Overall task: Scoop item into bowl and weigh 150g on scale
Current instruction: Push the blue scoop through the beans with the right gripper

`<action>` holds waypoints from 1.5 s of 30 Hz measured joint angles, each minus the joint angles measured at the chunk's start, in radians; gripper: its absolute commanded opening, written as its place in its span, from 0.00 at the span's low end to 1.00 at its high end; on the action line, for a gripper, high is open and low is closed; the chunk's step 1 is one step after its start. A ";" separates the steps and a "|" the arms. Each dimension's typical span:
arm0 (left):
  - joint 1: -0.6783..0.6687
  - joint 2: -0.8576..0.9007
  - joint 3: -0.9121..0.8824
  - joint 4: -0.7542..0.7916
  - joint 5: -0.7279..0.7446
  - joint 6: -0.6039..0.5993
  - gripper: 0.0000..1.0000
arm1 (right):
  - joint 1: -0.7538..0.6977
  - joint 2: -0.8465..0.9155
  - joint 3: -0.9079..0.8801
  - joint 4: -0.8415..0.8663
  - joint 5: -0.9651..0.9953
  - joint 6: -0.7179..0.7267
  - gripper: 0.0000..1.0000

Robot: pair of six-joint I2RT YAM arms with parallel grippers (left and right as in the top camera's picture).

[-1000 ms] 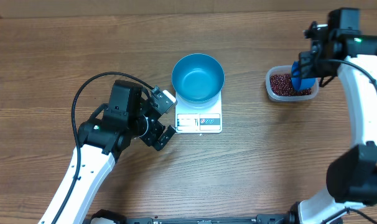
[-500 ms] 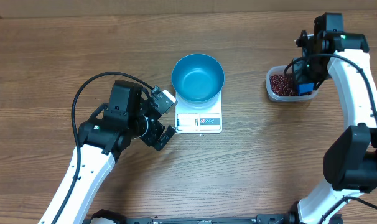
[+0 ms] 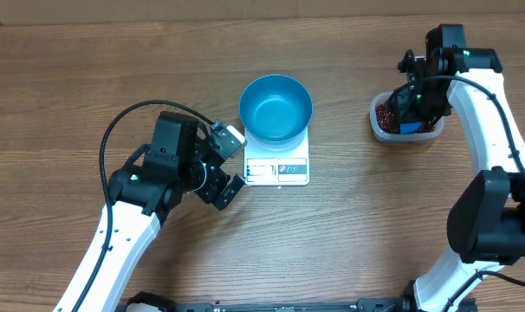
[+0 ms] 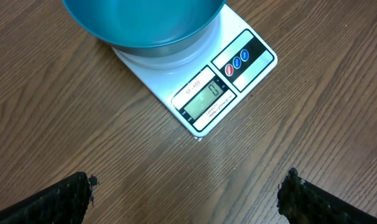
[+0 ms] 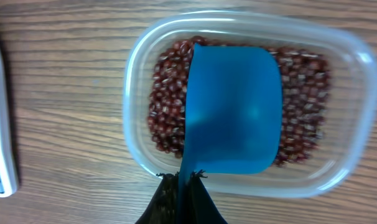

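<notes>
The scale [image 4: 204, 74] bears "SF-400" beside its display [image 4: 207, 103], which reads 0.

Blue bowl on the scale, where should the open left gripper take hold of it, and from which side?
Pinch the rim of the bowl at its left edge, coming down from above, one finger inside and one outside. The walls are smooth, round and probably too wide to span, and the left gripper sits open just left of the scale.

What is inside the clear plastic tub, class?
Red-brown beans lie in the tub; a blue scoop, held by the right gripper with shut jaws, sits over them. Whatever lies under the scoop is covered.
</notes>
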 measured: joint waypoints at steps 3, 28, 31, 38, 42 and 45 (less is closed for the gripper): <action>0.000 0.000 0.000 0.000 0.000 0.000 1.00 | -0.001 0.000 -0.013 0.007 -0.046 0.011 0.04; 0.000 0.000 0.000 0.000 0.003 0.000 0.99 | -0.193 0.010 -0.025 0.005 -0.456 0.105 0.04; 0.000 0.000 0.000 0.000 0.003 0.000 1.00 | -0.244 0.011 -0.025 -0.003 -0.521 0.109 0.04; 0.000 0.000 0.000 0.000 0.003 0.000 1.00 | -0.332 0.012 -0.030 -0.022 -0.610 0.110 0.04; 0.000 0.000 0.000 0.000 0.003 0.000 1.00 | -0.354 0.012 -0.030 -0.022 -0.618 0.112 0.04; 0.000 0.000 0.000 0.000 0.003 0.000 1.00 | -0.359 0.012 -0.030 -0.020 -0.620 0.113 0.04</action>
